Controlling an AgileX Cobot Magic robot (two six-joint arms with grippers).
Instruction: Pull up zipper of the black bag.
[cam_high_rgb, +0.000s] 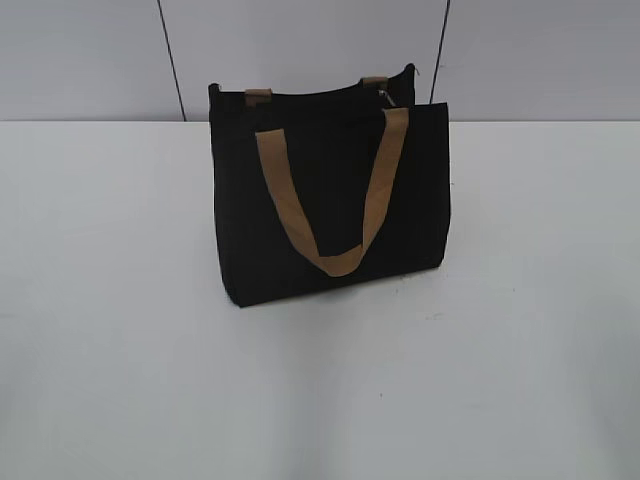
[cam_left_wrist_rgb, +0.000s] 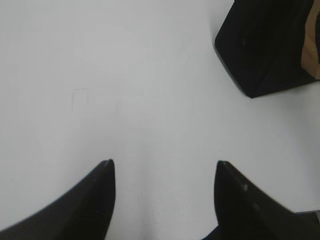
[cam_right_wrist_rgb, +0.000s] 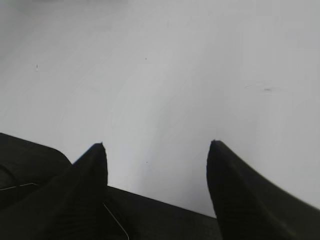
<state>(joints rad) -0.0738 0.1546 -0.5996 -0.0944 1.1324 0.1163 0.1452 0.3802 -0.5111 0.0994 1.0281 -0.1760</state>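
The black bag (cam_high_rgb: 330, 200) stands upright on the white table in the exterior view, a tan loop handle (cam_high_rgb: 335, 200) hanging down its front. The zipper runs along its top edge, with a small silvery pull (cam_high_rgb: 386, 96) near the right end. A corner of the bag also shows at the top right of the left wrist view (cam_left_wrist_rgb: 265, 45). My left gripper (cam_left_wrist_rgb: 164, 167) is open and empty above bare table, short of the bag. My right gripper (cam_right_wrist_rgb: 156, 150) is open and empty over bare table; the bag does not show there. Neither gripper shows in the exterior view.
The white table (cam_high_rgb: 120, 330) stretches wide around the bag. A grey panelled wall (cam_high_rgb: 90, 60) stands behind it. A dark part of the robot (cam_right_wrist_rgb: 165, 220) fills the bottom of the right wrist view.
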